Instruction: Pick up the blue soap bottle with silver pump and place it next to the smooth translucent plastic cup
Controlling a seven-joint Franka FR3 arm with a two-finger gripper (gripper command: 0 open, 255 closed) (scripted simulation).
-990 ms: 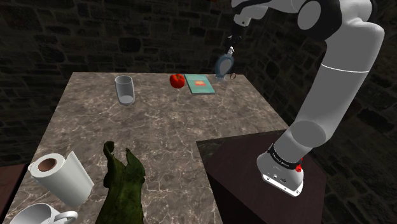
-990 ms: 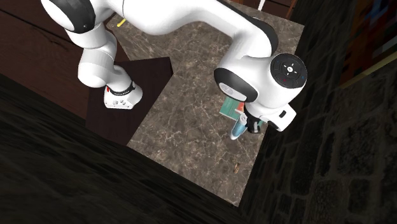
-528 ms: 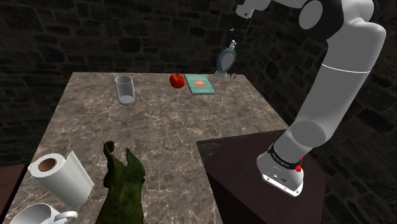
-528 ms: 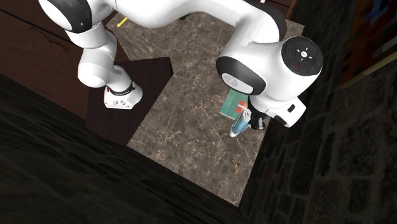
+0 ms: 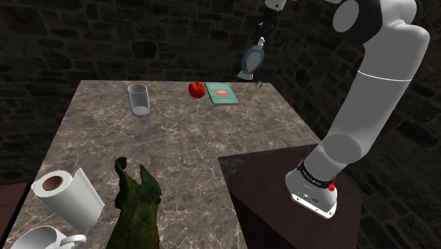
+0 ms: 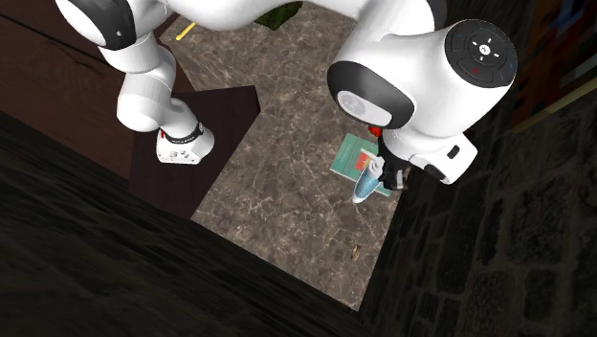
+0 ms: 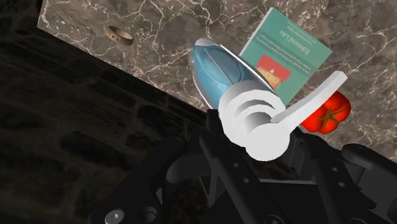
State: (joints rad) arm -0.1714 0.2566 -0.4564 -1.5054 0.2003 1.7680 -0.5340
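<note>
Shoulder view: a marble-topped table [image 5: 184,141] takes up the centre and left of the frame. A clear cup [image 5: 138,99] stands upright near its far edge, upper left of centre. To the right of the cup, along the same edge, sit a red tomato [image 5: 196,89] and, just beside it, a teal book [image 5: 222,94] lying flat; both lie between the cup and the soap bottle. A small ring [image 5: 259,84] rests at the far right corner. At lower left are a paper towel roll [image 5: 67,194], a dark green crumpled cloth [image 5: 138,205] and a white mug [image 5: 46,240]. The dark stand [image 5: 275,191] fills the lower right.

The soap bottle [image 5: 250,62] hangs clear of the table above the far right corner, upper right of centre, body downward. The gripper [image 5: 263,37] is clamped on its pump end. In the wrist view the bottle [image 7: 213,67] shows a flat, oval, translucent blue body, a ribbed pale grey-white collar and a long pump spout, with the book and tomato beyond it.
</note>
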